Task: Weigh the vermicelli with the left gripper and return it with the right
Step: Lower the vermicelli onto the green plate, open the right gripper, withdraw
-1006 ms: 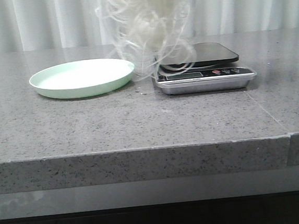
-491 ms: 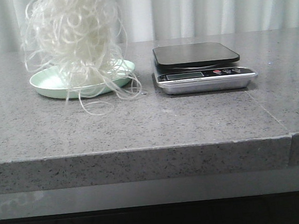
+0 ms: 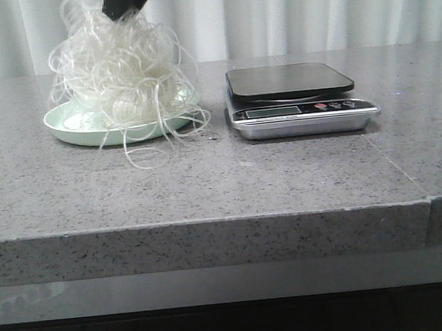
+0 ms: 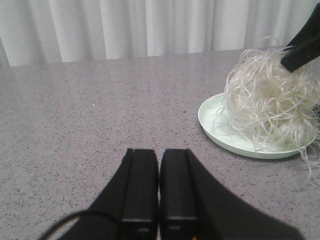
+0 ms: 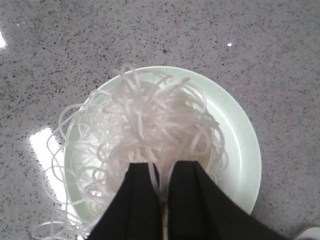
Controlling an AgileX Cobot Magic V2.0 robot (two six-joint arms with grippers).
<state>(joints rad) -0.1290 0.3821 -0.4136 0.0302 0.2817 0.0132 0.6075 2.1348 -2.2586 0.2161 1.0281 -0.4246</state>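
The vermicelli point(image 3: 120, 77) is a fluffy white tangle resting on the mint-green plate point(image 3: 70, 126), with loose loops hanging over the plate's front rim onto the table. My right gripper point(image 3: 120, 5) comes down from above and is shut on strands at the top of the tangle; the right wrist view shows the vermicelli point(image 5: 145, 125) pinched between its fingers point(image 5: 137, 185) over the plate point(image 5: 240, 155). My left gripper point(image 4: 159, 160) is shut and empty, low over bare table, left of the plate point(image 4: 212, 117) and vermicelli point(image 4: 265, 105).
A kitchen scale point(image 3: 296, 97) with a black platform and nothing on it stands to the right of the plate. White curtain hangs behind the grey stone table. The table's front edge point(image 3: 210, 222) runs across the front view.
The vermicelli was carried from above the scale leftward over the plate and lowered; it now rests on the plate, and the right gripper's tip has come into the front view.
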